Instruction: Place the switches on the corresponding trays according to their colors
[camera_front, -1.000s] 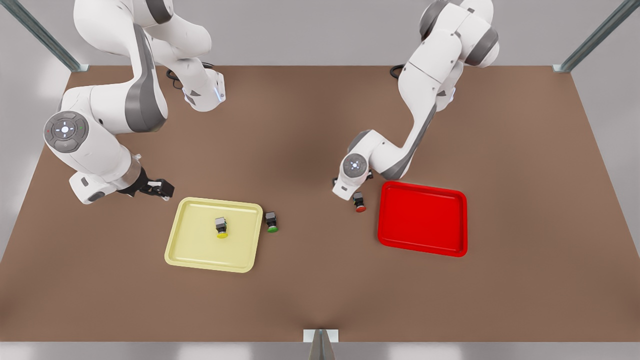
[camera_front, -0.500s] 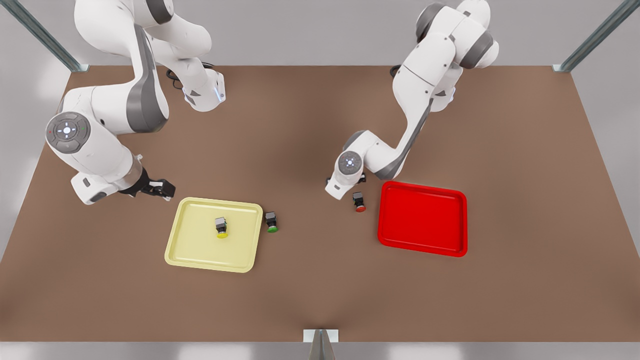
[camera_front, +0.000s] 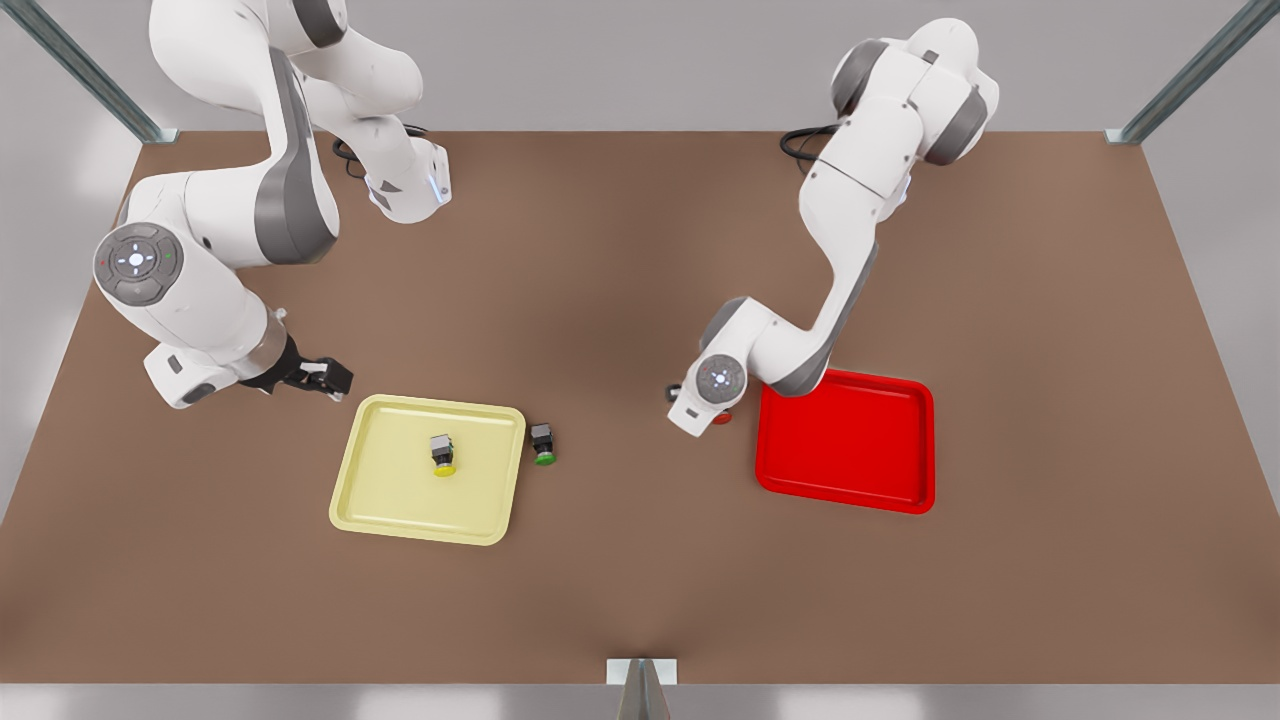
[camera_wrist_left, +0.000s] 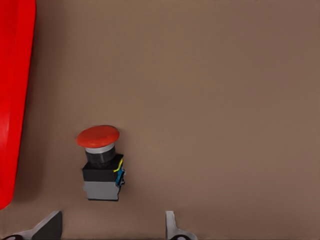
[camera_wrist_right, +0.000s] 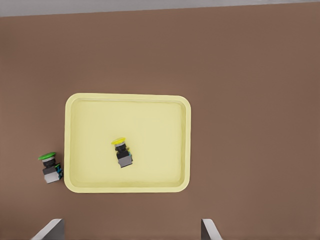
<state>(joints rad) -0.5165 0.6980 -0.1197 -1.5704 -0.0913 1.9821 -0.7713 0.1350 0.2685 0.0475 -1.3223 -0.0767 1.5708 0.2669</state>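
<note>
The red-capped switch (camera_wrist_left: 101, 165) lies on its side on the brown table beside the red tray (camera_wrist_left: 12, 100). My left gripper (camera_wrist_left: 110, 227) is open just above it, with the switch's grey body near the gap between the fingers. From the front, that arm's hand (camera_front: 693, 408) covers the switch, leaving a sliver of red cap (camera_front: 722, 419) by the red tray (camera_front: 845, 500). The yellow-capped switch (camera_front: 443, 455) lies inside the pale yellow tray (camera_front: 380, 500). My right gripper (camera_front: 325, 378) waits open beside that tray's far corner, on the front view's left.
A green-capped switch (camera_front: 543, 443) lies on the table right beside the yellow tray's edge, on the side nearer the red tray. Metal frame posts stand at the table's far corners, and a bracket (camera_front: 640, 675) sits at the near edge.
The left arm's wrist swung toward the red tray and came down over the red-capped switch, which now lies almost hidden under it in the front view. The right arm barely shifted.
</note>
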